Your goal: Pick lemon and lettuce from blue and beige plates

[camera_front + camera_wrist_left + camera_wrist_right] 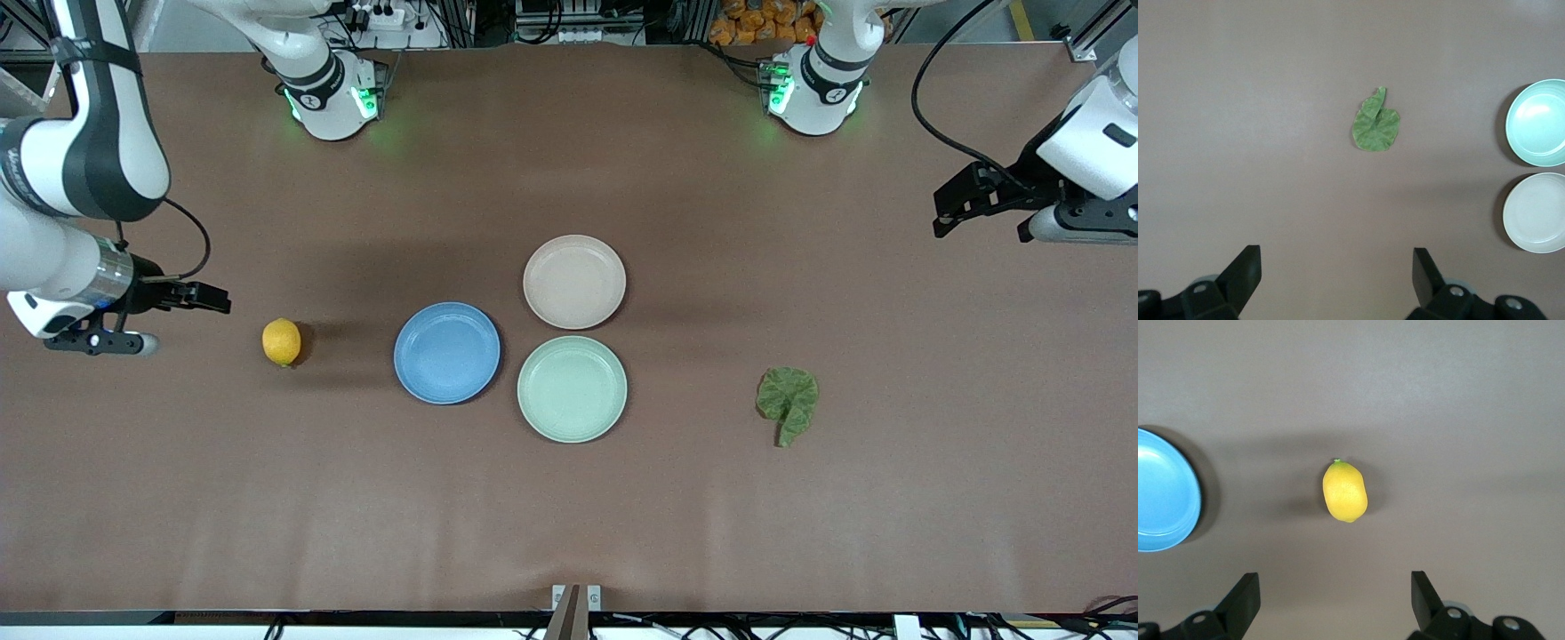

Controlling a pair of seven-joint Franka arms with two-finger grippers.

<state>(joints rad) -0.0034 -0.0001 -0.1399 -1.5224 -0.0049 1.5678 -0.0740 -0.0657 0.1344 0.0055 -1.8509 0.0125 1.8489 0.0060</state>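
The yellow lemon [281, 341] [1345, 491] lies on the bare table toward the right arm's end, beside the empty blue plate [446, 352] [1165, 493]. The green wrinkled lettuce [788, 402] [1375, 124] lies on the bare table toward the left arm's end. The beige plate [574, 281] [1537, 212] is empty too. My right gripper [218, 300] [1335, 580] hangs open over the table beside the lemon, holding nothing. My left gripper [941, 218] [1336, 257] hangs open and empty over the left arm's end of the table, apart from the lettuce.
An empty mint-green plate [572, 388] [1540, 123] sits next to the blue and beige plates, nearest to the front camera. The three plates cluster at the table's middle. Brown tabletop [569, 516] spreads around them.
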